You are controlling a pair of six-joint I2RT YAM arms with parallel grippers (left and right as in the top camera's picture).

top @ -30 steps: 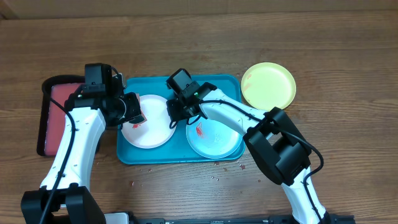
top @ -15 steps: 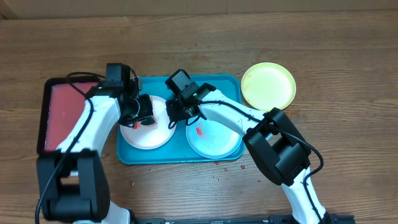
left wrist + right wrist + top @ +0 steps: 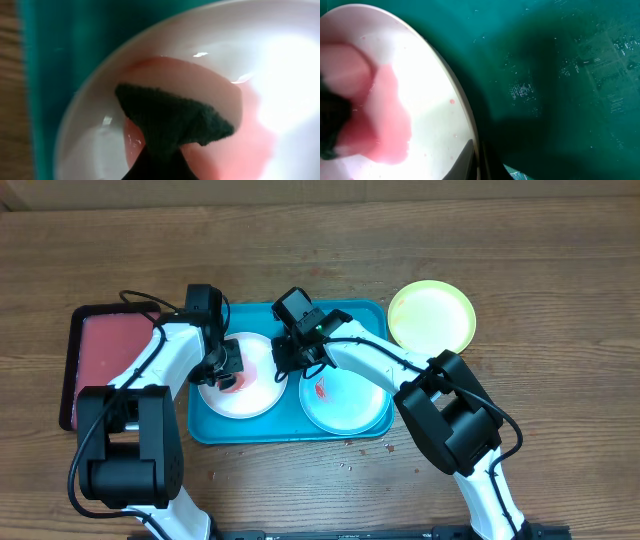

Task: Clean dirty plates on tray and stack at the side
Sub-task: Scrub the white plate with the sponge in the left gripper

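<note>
dark cloth on pink-smeared white plate, teal tray

Wooden table filling the overhead view.
The table is showing brown boards with grain running left to right under soft, even light. At the table's left side a dark-rimmed red tray is lying flat. Small specks are dotting the table's near part, and a paler band is running along its far edge.
</note>
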